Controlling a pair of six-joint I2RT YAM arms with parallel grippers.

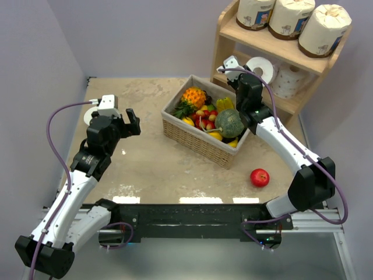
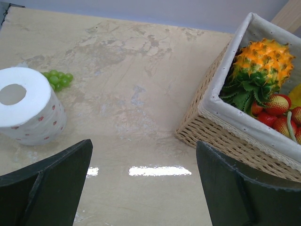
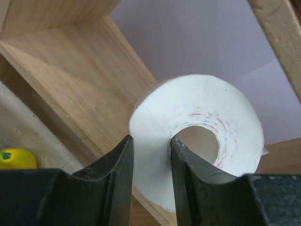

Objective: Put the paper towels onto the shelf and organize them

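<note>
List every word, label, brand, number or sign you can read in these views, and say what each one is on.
No text is legible in any view.
Cream-wrapped rolls on the top tier of the shelf: printed brown and blue bands, too small and blurred to read.
Bare white rolls: coloured dots only, no words.

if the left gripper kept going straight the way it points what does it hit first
Likely the back wall, passing between the white paper towel roll and the wicker basket; depth is unclear.
</note>
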